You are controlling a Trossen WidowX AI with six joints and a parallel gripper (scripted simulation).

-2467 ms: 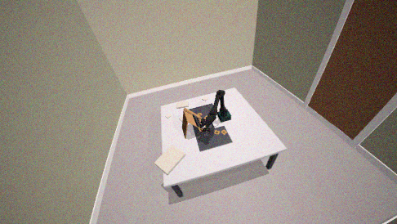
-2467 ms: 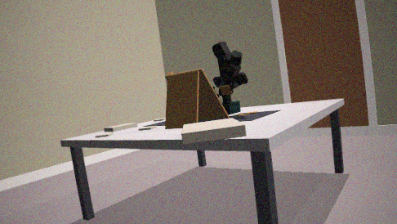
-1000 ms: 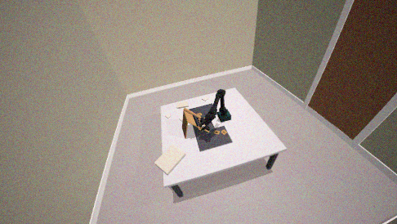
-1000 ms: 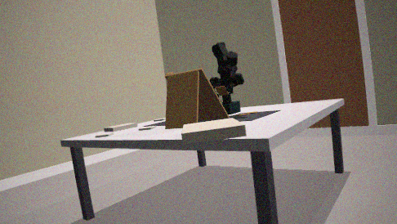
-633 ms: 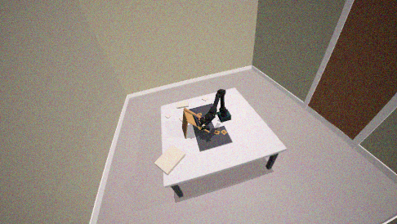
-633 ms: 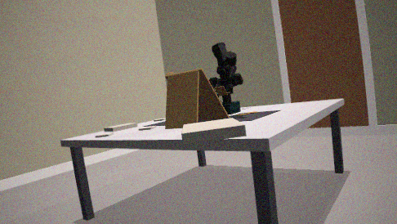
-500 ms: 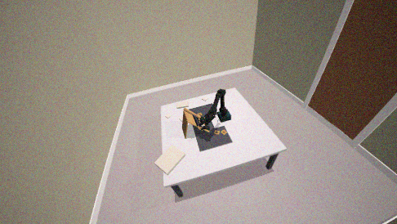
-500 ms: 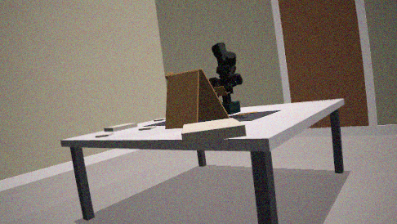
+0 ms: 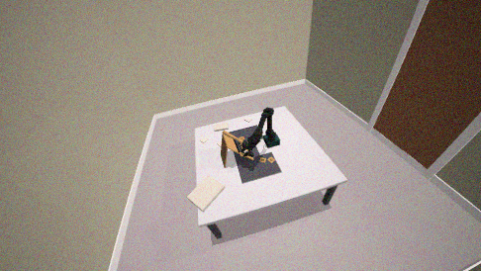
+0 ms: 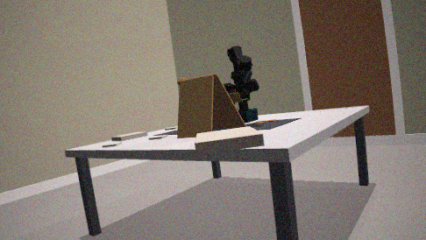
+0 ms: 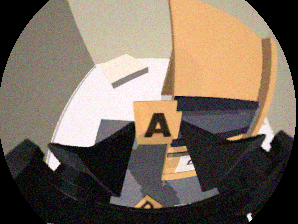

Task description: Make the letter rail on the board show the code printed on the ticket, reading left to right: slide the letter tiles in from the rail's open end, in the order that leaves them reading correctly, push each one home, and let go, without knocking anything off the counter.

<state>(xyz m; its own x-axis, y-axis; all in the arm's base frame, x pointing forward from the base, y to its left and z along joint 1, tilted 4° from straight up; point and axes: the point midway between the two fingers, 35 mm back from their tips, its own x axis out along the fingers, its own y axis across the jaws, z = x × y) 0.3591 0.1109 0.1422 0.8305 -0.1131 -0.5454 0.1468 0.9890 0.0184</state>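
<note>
An orange tile [image 11: 157, 110] marked with a black A is held upright between the fingers of my gripper [image 11: 157, 124] [image 9: 248, 153]. The tilted orange board [image 11: 215, 55] [image 9: 231, 141] [image 10: 195, 107] stands just right of the tile in the wrist view, with a dark recessed band across it. Whether the tile touches the board is not clear. Below the band, partly behind the right finger, a white patch [image 11: 185, 164] bears a dark mark I cannot read. Two more tiles, one left [image 9: 262, 160] and one right [image 9: 271, 159], lie on the dark mat [image 9: 259, 173]. One tile [image 11: 148, 203] shows at the wrist view's bottom edge.
A large cream block [image 9: 206, 193] [image 10: 230, 139] lies near the table's edge beside the board. A thinner cream block [image 9: 221, 127] [image 10: 129, 136] and small flat pieces, one here [image 9: 203, 141] and one farther back [image 9: 247, 120], lie on the board's other side.
</note>
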